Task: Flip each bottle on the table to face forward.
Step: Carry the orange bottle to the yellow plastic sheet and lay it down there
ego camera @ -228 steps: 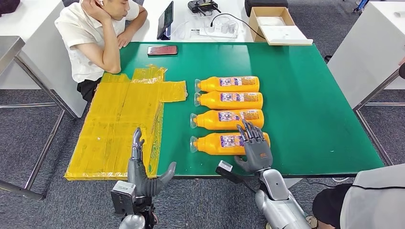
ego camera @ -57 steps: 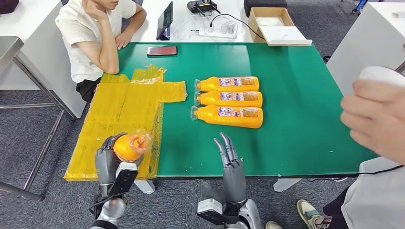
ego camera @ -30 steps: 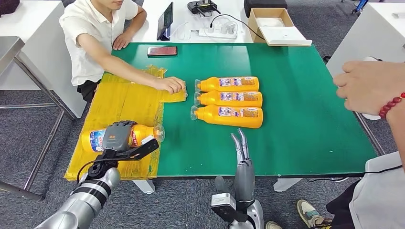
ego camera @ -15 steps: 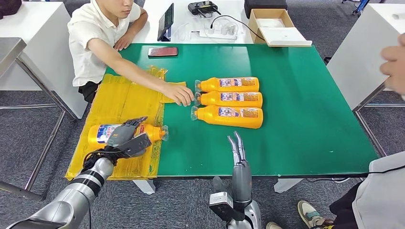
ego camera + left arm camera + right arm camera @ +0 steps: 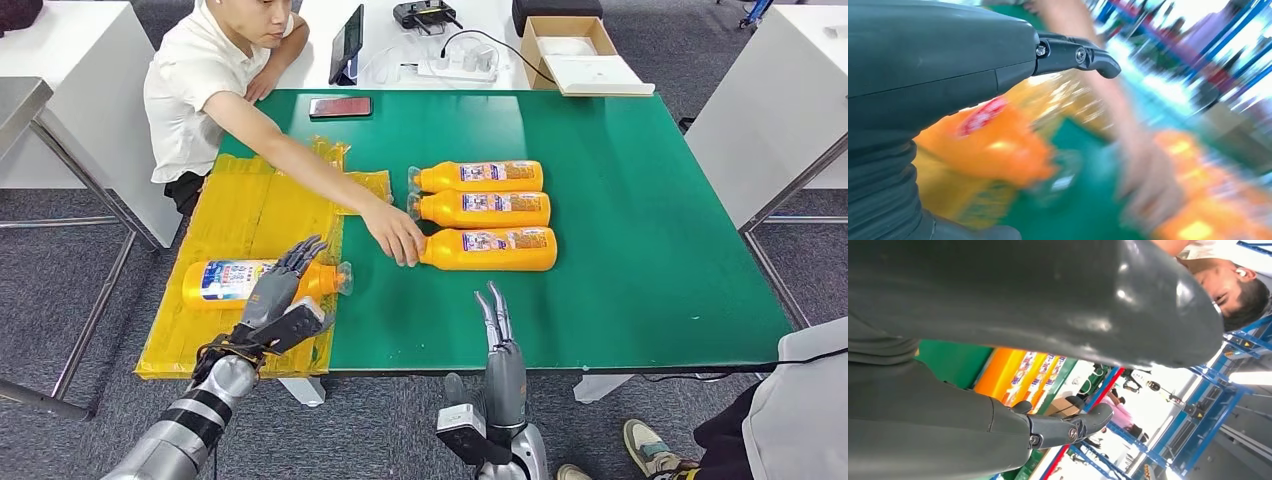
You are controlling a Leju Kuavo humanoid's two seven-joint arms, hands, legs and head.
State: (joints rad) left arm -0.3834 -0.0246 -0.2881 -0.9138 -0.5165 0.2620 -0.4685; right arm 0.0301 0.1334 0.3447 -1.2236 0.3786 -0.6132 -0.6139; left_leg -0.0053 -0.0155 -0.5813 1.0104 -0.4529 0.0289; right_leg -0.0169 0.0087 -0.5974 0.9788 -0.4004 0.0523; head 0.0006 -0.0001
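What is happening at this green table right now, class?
The robot's left hand is open, fingers spread over an orange bottle lying on the yellow sheet. A seated person's hand touches the cap end of the nearest of three bottles in a row on the green table. The right hand hovers at the table's near edge, holding nothing.

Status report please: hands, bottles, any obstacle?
Both hands open. One bottle lies on the yellow sheet, left hand beside. Person's hand touches nearest row bottle.
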